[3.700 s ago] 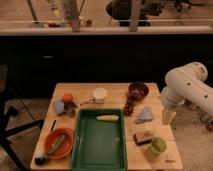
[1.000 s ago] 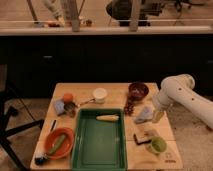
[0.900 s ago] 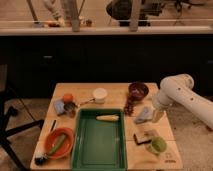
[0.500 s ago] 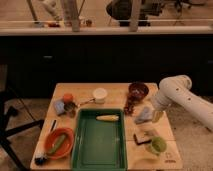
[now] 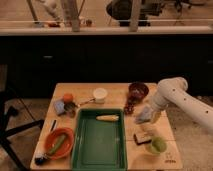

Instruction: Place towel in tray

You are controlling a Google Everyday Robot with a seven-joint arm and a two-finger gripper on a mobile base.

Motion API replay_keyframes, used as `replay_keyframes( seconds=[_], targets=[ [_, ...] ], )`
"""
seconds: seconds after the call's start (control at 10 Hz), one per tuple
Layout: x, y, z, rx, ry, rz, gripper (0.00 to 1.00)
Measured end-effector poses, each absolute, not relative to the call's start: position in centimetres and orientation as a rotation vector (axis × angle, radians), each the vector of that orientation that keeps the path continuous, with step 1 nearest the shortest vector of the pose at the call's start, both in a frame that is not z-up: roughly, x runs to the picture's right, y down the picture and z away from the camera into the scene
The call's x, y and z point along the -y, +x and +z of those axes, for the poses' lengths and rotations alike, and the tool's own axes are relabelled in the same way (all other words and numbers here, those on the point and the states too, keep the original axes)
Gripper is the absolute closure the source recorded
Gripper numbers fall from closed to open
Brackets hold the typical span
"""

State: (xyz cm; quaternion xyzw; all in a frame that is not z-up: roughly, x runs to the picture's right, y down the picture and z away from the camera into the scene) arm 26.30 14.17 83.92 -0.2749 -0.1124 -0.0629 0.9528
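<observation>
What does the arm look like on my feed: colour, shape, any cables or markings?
The arm is white, built of thick rounded tubular segments with a bulbous joint. No cables show, just small dark dots along the segments. The gripper, pale like the arm, is at the towel right of the green tray.

Wooden table [image 5: 116, 90], green tray [image 5: 100, 144], orange bowl [image 5: 50, 138], white cup [image 5: 100, 94], dark bowl [image 5: 138, 90], towel [image 5: 142, 116], end effector [image 5: 151, 114] at towel

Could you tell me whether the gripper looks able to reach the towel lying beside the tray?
Probably yes: the gripper hangs right at the towel, just beside the green tray, and nothing stands between them. The bowl sits behind, out of the way.
</observation>
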Motion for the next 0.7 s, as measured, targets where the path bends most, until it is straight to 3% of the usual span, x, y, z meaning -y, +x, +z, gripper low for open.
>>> replay_keyframes(
  seconds=[0.7],
  targets=[
    [-15.8,26.3,87.5,0.215,-0.574,-0.118,0.20]
  ],
)
